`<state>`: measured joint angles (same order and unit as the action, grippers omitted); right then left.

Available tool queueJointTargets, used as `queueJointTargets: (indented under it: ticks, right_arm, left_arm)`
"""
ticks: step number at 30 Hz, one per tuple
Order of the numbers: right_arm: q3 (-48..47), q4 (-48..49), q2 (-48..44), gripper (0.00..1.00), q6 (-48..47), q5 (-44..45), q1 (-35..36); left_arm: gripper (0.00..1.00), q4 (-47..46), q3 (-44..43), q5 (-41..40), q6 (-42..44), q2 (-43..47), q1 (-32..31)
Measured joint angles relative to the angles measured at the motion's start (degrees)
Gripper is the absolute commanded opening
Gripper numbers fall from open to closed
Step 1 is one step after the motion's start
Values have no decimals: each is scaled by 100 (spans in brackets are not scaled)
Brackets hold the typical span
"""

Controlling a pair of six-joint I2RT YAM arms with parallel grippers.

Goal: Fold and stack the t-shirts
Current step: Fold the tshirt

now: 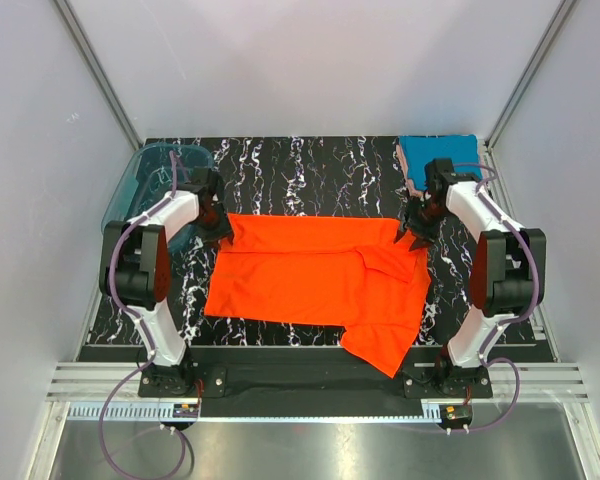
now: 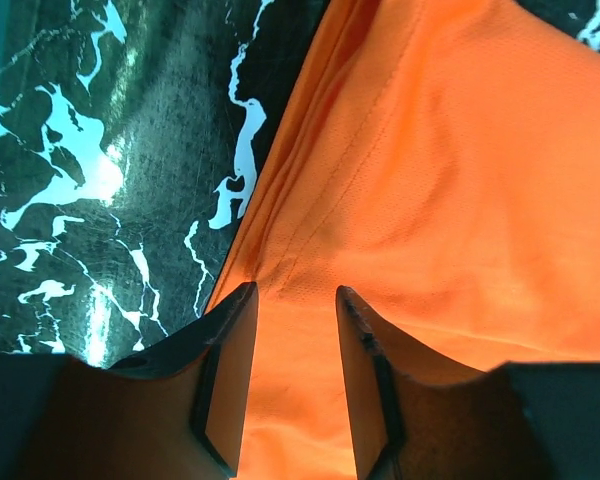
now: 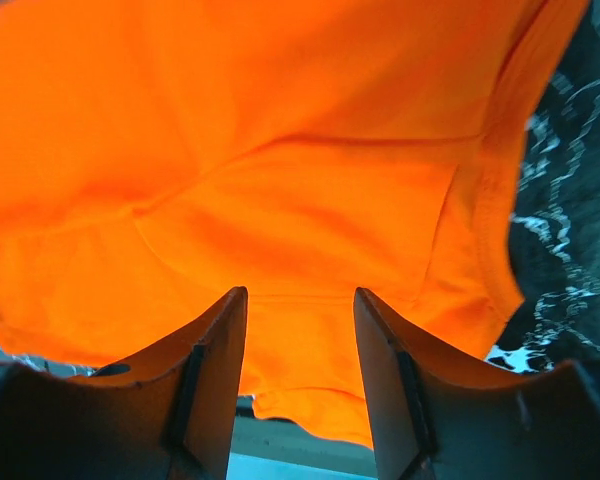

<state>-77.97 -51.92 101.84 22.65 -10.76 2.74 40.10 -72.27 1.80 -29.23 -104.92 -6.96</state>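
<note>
Top external view, bench (image 1: 310, 165) with black marbled surface:

1. Left end effector (image 1: 223, 236). At the far-left corner of the orange-red t-shirt (image 1: 320, 280), left of the bench's middle. Left wrist view: the end effector (image 2: 292, 300) has its dark fingers (image 2: 225, 380) drawn to a narrow gap. Orange cloth (image 2: 460, 180) fills that gap and creases run in toward it, but it is not yet pinching the cloth. The marbled bench (image 2: 100, 180) is beside the hem.

2. Right end effector (image 1: 404, 232). At the far-right corner of the same t-shirt, right of the bench's middle. Right wrist view: the end effector (image 3: 300, 300) has its fingers (image 3: 385, 380) part open. The cloth (image 3: 280, 150) passes between them, not yet nipped, with its lower edge hanging free. The bench (image 3: 570, 250) shows at the side.

3. Orange-red t-shirt. Spread flat across the middle of the bench, long axis running left to right. The far edge is straight between the two end effectors. A loose fold lies near the right-hand corner. The right portion trails down to the bench's near edge and overlaps it. Which end is the collar cannot be told.

4. Teal blue t-shirt (image 1: 438, 152). Folded square, at the far-right corner of the bench.

5. Translucent teal tub (image 1: 145, 185). At the far-left corner of the bench.
</note>
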Motion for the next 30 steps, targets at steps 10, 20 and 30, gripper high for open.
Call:
queueJointTargets:
  ticks: [10,20,30]
  right_arm:
    - [389,83,0,53,-42,-293,72]
    - [365,151,0,53,-44,-382,107]
    - [365,160,0,53,-46,-387,114]
  left_arm:
    - [41,-85,9,-2,-302,-188,0]
    - [16,-33,-42,-57,-391,-348,2]
    - [0,81,-278,-186,-256,-479,-70]
